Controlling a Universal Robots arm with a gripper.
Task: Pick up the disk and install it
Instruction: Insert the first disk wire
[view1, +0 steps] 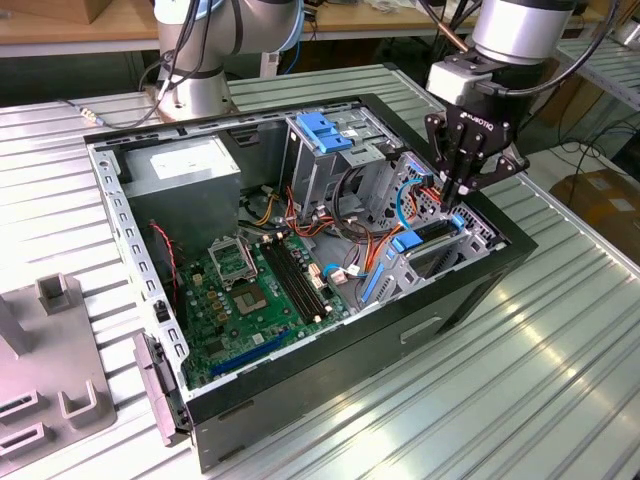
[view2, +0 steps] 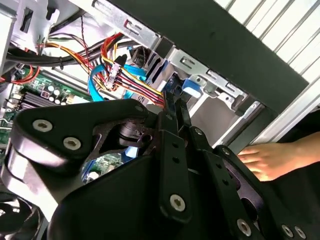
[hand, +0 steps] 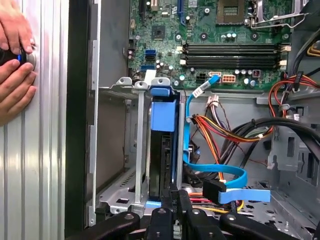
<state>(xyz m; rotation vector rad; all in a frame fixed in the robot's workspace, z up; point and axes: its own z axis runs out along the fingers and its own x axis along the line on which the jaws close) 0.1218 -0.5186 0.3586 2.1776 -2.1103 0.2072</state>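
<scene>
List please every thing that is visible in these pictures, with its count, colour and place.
Open black computer case: one, lying on the ribbed metal table.
Green motherboard: one, on the case floor.
Grey-metal disk with blue plastic frame: one, standing on edge in the case's drive bay.
Flat blue cable: one, beside the bay.
Grey power supply box: one, in the case's far corner.
Person's hand: on the table outside the case.
Black end effector: one, above the disk, fingers close together.
</scene>
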